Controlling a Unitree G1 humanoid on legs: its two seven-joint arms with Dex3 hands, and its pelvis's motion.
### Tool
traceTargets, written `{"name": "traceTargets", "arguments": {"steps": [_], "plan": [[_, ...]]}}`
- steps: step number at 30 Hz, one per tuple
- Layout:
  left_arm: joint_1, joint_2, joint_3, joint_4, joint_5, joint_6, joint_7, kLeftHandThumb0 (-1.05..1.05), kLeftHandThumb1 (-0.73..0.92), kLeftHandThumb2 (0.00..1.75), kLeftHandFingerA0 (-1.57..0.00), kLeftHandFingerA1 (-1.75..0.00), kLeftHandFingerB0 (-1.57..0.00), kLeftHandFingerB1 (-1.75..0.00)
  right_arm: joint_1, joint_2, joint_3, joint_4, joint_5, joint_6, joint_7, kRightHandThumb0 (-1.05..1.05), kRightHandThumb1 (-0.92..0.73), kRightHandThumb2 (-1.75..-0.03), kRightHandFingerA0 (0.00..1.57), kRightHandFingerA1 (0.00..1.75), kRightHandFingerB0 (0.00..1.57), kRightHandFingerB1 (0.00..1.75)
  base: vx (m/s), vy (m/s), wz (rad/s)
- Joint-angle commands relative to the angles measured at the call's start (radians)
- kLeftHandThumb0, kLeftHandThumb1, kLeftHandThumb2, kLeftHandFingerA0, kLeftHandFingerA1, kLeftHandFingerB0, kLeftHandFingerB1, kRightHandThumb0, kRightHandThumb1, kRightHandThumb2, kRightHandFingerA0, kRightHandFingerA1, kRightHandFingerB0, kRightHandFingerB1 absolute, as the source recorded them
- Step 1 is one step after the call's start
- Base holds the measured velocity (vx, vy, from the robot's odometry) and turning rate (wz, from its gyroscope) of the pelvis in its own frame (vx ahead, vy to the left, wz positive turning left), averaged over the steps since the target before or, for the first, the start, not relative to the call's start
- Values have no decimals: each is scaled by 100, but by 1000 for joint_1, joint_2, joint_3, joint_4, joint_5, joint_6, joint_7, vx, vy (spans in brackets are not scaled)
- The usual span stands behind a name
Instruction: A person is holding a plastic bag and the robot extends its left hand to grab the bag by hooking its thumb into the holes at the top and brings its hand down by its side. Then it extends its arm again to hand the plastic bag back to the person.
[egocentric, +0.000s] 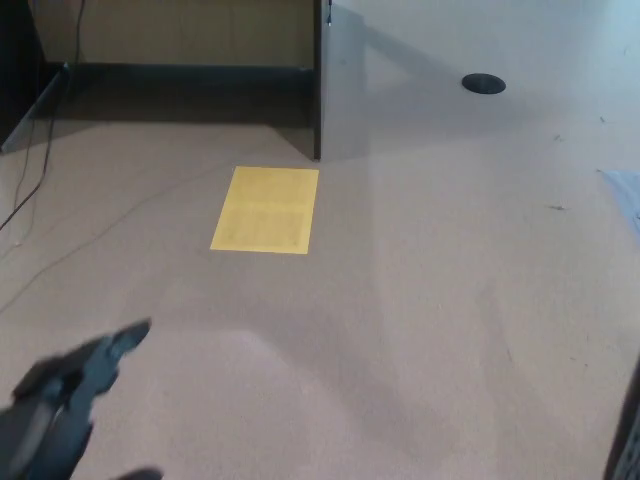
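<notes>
My left hand (70, 395) shows only at the bottom left corner, blurred, with its black fingers (110, 350) spread and nothing in them. A dark sliver of the plastic bag (627, 440) shows at the bottom right edge, far from the hand. The rest of the bag and its top holes are out of the picture. My right hand does not show.
A yellow sheet (265, 210) lies on the beige floor. A dark partition edge (317, 80) stands behind it, with a black round disc (483, 84) to its right. A thin cable (30, 180) runs along the left. Something pale (625, 190) pokes in at the right edge.
</notes>
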Motion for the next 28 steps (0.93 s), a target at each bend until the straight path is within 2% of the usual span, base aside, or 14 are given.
{"name": "traceTargets", "arguments": {"steps": [1, 4, 5, 8, 9, 12, 13, 18, 22, 25, 28], "plan": [[133, 35, 75, 332, -123, -360, 180, -37, 43, 54, -18, -33, -15, -29, 29, -14, -12, 4, 11, 3, -2, -27, -69, -60, 77, 61, 56, 42, 0, 0, 0], [134, 47, 75, 436, -95, -395, 227, -39, 44, 54, -19, -36, -17, -29, 33, -13, -11, 6, 9, 6, -5, -27, -69, -60, 80, 62, 56, 41, 0, 0, 0], [135, 58, 71, 517, -69, -423, 271, -25, 29, 85, -7, -52, -5, -50, 37, -15, -4, 3, 0, 13, -12, -26, -69, -60, 80, 61, 56, 41, 0, 0, 0], [136, 68, 61, 645, -34, -451, 339, -25, 29, 86, -9, -53, -8, -51, 51, -14, -6, 6, 3, 11, -13, -25, -69, -60, 81, 69, 56, 41, 0, 0, 0], [137, 71, 55, 683, -13, -448, 374, -52, 39, 65, -22, -43, -17, -37, 56, -15, -6, 11, 3, 0, -16, -25, -68, -60, 82, 71, 56, 42, 0, 0, 0], [134, 87, 33, 793, 19, -457, 435, -47, 39, 65, -23, -41, -18, -37, 75, -17, -6, 8, 6, -10, -8, -27, -69, -60, 79, 65, 54, 41, 0, 0, 0], [129, 92, 27, 837, 23, -469, 450, -36, 48, 56, -27, -34, -22, -29, 80, -16, -4, 9, 4, -10, -11, -27, -68, -60, 79, 57, 54, 41, 0, 0, 0], [99, 116, -8, 993, 45, -467, 510, -37, 49, 55, -27, -35, -22, -29, 98, -12, 1, 9, -3, -6, -23, -28, -68, -60, 79, 58, 55, 41, 0, 0, 0], [68, 128, -24, 1065, 19, -481, 506, -37, 48, 55, -28, -37, -20, -29, 97, -3, -5, 10, 3, 10, -31, -26, -68, -60, 81, 68, 55, 41, 0, 0, 0], [77, 121, -26, 1125, -26, -508, 472, -36, 47, 55, -26, -37, -22, -29, 132, -11, 0, 11, -3, -11, -34, -25, -68, -60, 80, 61, 55, 41, 0, 0, 0], [68, 122, -30, 1159, -43, -524, 461, -35, 47, 54, -29, -39, -23, -29, 141, -16, 3, 8, -6, -23, -34, -26, -69, -60, 79, 63, 55, 41, 0, 0, 0]]}}
